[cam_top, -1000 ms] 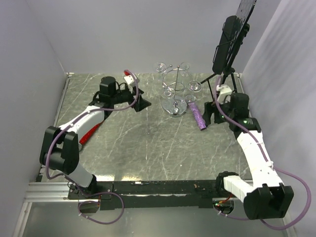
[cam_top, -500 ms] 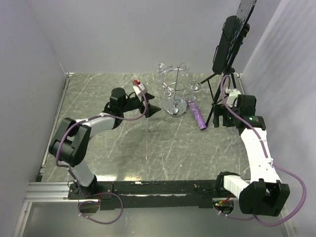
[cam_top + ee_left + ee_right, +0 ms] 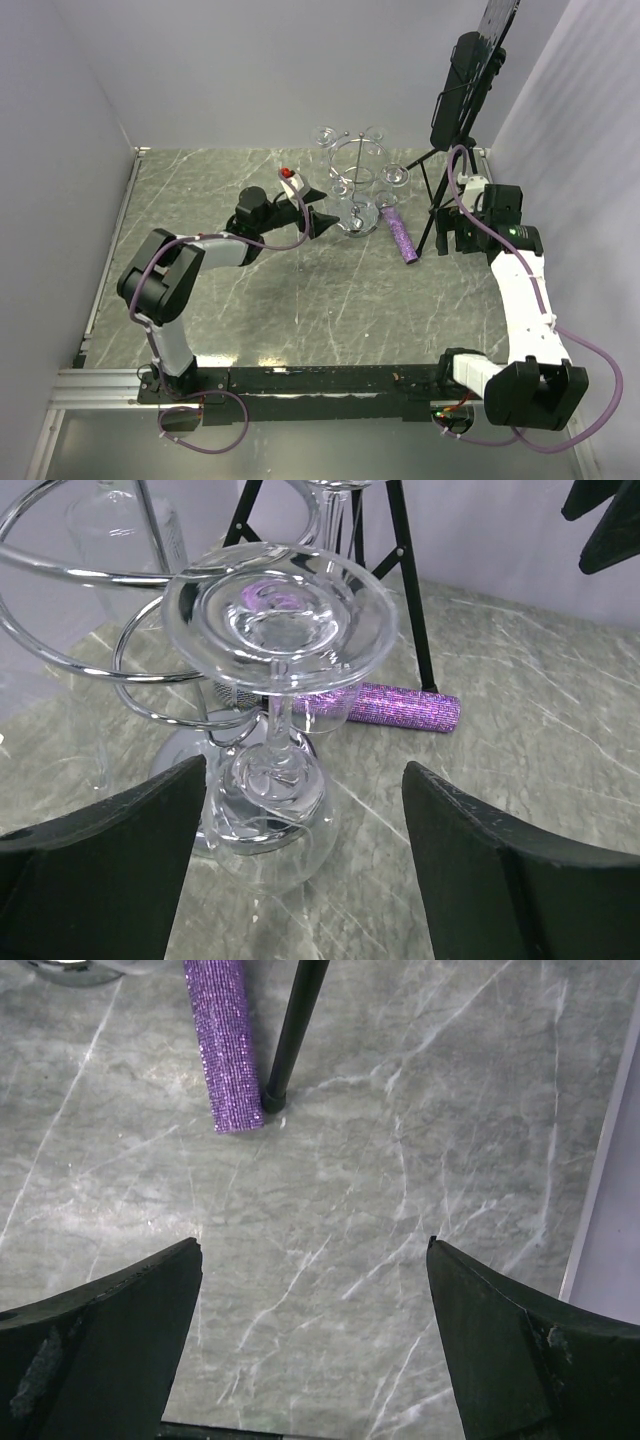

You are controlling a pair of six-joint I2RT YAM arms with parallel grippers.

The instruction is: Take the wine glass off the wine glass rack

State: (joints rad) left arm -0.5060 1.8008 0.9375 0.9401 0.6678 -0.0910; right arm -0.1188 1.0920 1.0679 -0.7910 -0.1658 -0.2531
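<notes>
The chrome wire wine glass rack (image 3: 357, 168) stands at the back of the table with clear wine glasses hanging upside down from its loops. In the left wrist view one wine glass (image 3: 272, 810) hangs by its round foot (image 3: 280, 618) from a rack loop (image 3: 60, 640), bowl down, just ahead of my jaws. My left gripper (image 3: 322, 220) (image 3: 305, 780) is open and empty, its fingers either side of the glass bowl without touching it. My right gripper (image 3: 455, 235) (image 3: 312, 1245) is open and empty above bare table, right of the rack.
A purple glittery tube (image 3: 401, 233) (image 3: 385, 706) (image 3: 224, 1045) lies on the table right of the rack. A tall black tripod stand (image 3: 462, 95) with a perforated panel stands at the back right; one leg foot (image 3: 273, 1100) touches down beside the tube. White walls enclose the table.
My left gripper has moved right across the table, up to the rack's near glass. My right gripper has drawn back slightly to the right, away from the purple tube.
</notes>
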